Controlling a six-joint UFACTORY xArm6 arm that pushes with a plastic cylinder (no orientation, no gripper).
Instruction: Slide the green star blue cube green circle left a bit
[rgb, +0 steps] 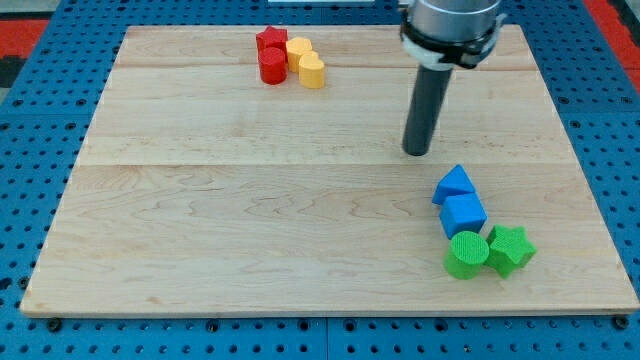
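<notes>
A green star (511, 249), a blue cube (463, 215) and a green circle (466, 254) sit close together near the view's bottom right of the wooden board (250, 220). The cube is just above the circle, the star is to the circle's right. A blue triangular block (453, 184) touches the cube's top. My tip (416, 151) is above and to the left of this cluster, a short gap away from the blue triangular block, touching no block.
At the view's top, left of centre, a red star (270, 41), a red cylinder (272, 68), a yellow block (298, 50) and a yellow heart (312, 71) are bunched together. The board lies on a blue perforated table.
</notes>
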